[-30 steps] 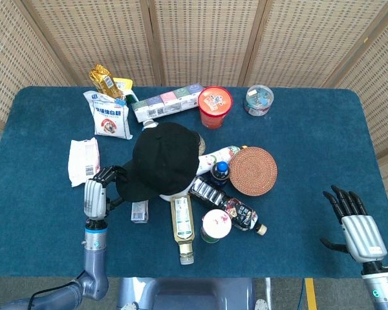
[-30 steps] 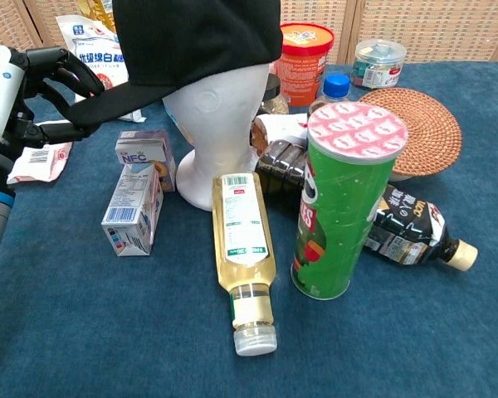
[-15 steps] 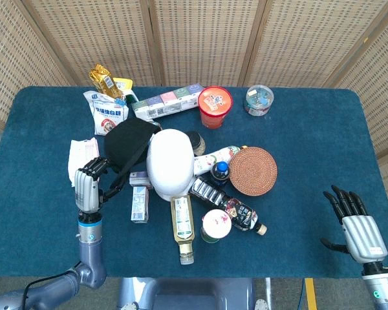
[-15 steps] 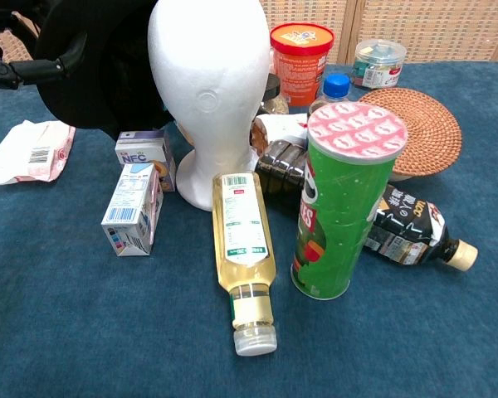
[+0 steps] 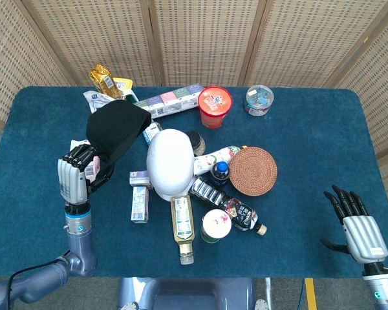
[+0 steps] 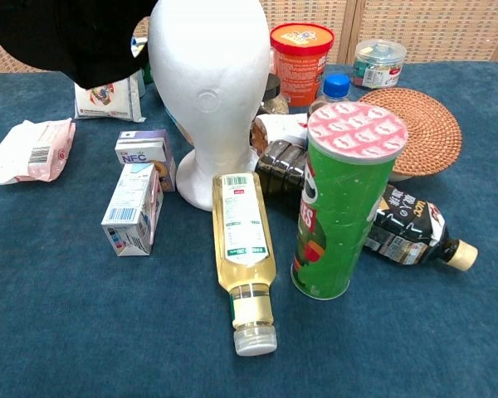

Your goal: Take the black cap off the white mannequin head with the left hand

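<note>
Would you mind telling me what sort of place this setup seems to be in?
Probably a robot test area: a blue-clothed table crowded with groceries, a foam head, and wicker screens behind.

Small carton (image 6: 141,147): "NFC" legible on its upper face; stands right of the left hand (image 5: 73,178).
Pink packet (image 6: 31,149): barcode only, digits illegible.
Pale bottle (image 6: 242,249): label print too small to read.
Remaining labels: illegible.

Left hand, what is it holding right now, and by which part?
The left hand holds the black cap by its brim end; the exact grip is hidden.
</note>
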